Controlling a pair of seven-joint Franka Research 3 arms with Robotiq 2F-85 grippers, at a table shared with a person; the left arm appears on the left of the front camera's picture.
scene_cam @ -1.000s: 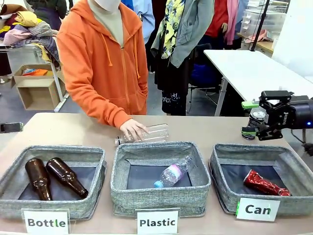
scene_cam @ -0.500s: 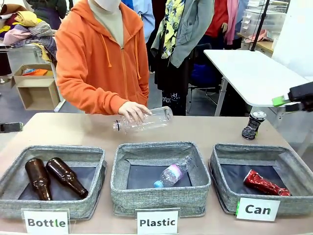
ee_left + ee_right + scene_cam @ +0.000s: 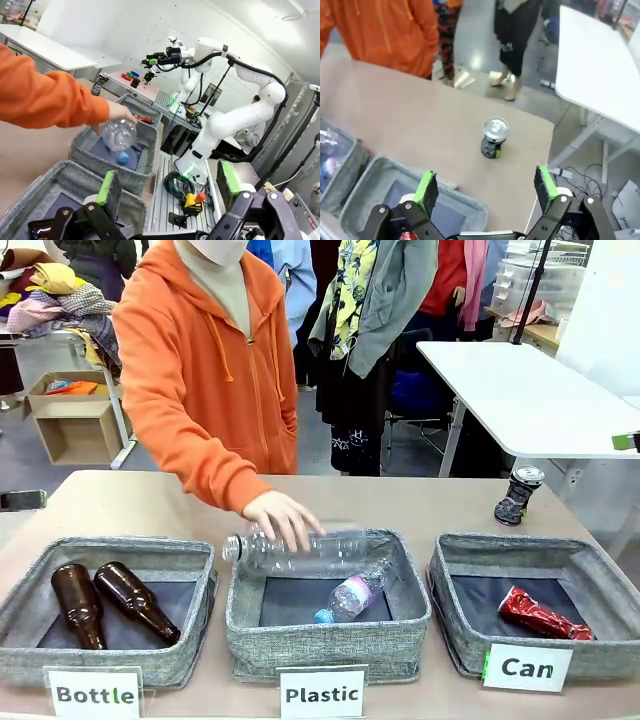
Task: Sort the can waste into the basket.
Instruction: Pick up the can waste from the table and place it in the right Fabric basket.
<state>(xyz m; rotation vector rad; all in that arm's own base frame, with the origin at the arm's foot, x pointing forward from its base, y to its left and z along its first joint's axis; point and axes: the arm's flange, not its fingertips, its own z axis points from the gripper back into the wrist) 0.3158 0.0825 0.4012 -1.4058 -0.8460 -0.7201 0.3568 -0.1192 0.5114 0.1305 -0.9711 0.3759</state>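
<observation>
Nearest us, both grippers hung released, jaws spread wide with nothing between the green pads. The left gripper [image 3: 167, 182] was above the baskets on its side and the right gripper [image 3: 486, 185] was high over the right end of the table [image 3: 140, 505].

Below the right gripper sat the basket [image 3: 600, 655] with the "Can" label [image 3: 527, 668], and the red can [image 3: 543, 614] already lay flat on its dark lining. We judged that half of the job done.

Just beyond that basket's far rim, the dark can [image 3: 517, 497] stood on the table, crushed and leaning, close to the table's right edge. Here we saw most of the risk. On a dented, tilted body the pads could close off-centre, and the can could squirt out or topple. A nudge from a descending finger might roll it off the edge. A release that was too low or too early could catch the soft rim and leave the can outside the basket.

Farther across, the person's hand [image 3: 283, 518] held a clear bottle [image 3: 300, 550] over the Plastic basket [image 3: 330, 640]. We reckoned that any swing of an arm toward the middle could meet that sleeve, so the right arm would do better to keep to its own side.
</observation>
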